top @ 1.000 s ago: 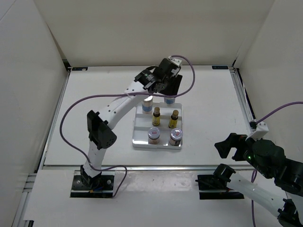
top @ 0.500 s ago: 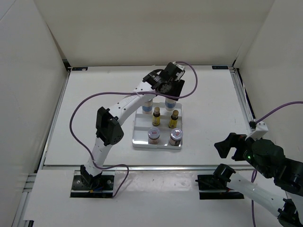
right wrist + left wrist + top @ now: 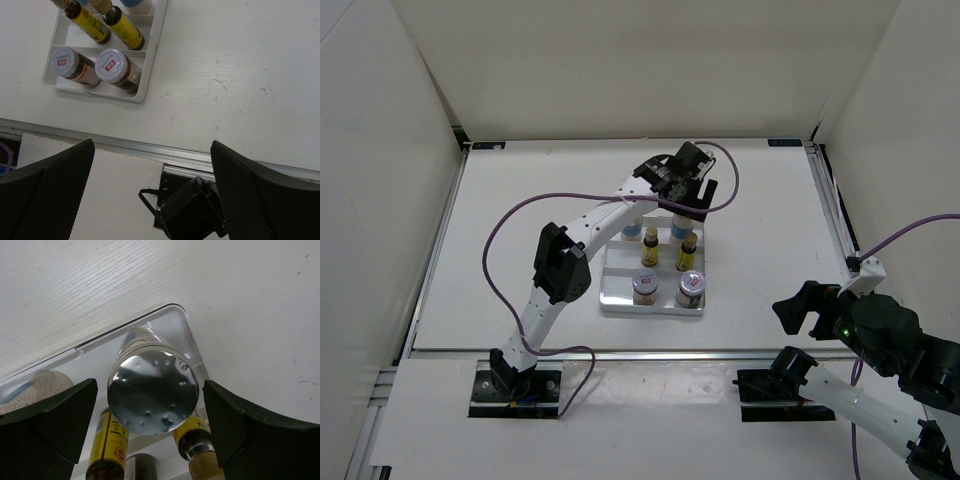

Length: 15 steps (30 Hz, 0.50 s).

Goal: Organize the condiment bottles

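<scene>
Standing upright, cap up: silver-capped bottle [image 3: 152,390] in tray [image 3: 95,360].

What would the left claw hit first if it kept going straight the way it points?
Most likely the silver cap of the bottle in the tray corner, centred between the open left gripper's fingers; distance unclear.

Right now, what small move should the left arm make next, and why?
Probably lift the left gripper straight up and clear: its open fingers flank the silver-capped bottle without touching, and that bottle already stands in the tray's far corner.
</scene>
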{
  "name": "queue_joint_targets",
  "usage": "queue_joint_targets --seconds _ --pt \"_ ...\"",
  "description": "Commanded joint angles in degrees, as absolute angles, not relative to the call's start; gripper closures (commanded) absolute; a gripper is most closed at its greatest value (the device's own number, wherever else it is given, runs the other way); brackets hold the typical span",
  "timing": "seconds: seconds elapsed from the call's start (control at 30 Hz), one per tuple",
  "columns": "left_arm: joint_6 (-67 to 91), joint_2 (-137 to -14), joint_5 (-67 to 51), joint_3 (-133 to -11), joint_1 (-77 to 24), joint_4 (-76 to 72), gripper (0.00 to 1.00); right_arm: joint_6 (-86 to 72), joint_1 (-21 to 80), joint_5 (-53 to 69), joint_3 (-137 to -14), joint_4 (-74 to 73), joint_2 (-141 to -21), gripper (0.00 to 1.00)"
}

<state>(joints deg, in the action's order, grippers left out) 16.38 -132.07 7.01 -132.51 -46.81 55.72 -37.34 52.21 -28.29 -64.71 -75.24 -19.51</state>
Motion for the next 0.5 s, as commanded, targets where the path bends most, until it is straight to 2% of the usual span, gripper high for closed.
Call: queue_joint_targets --seconds 0.0,0.13,0.27,0.37,0.47 --pt "17.23 -129.47 7.55 -135.53 -46.93 53.96 0.00 -37.53 52.47 -28.30 -64.69 -74.18 -19.60 0.00" --pt "16.53 -124.47 10.01 -135.53 -46.93 53.96 0.00 -36.30 52.47 -27.77 -64.69 -73.65 -20.92 0.00" --pt "15.29 -111.74 11.87 -134.22 -46.93 53.96 0.00 -34.72 52.47 -25.84 -64.69 -72.60 -24.07 0.00" --pt "14.68 -102.43 14.66 -126.50 -46.93 53.96 0.00 -34.10 52.47 -25.31 -64.69 -72.60 -24.61 0.00" --pt "13.36 -88.37 18.97 -113.24 -46.93 53.96 0.00 -34.10 52.47 -25.31 -64.69 -72.60 -24.61 0.00"
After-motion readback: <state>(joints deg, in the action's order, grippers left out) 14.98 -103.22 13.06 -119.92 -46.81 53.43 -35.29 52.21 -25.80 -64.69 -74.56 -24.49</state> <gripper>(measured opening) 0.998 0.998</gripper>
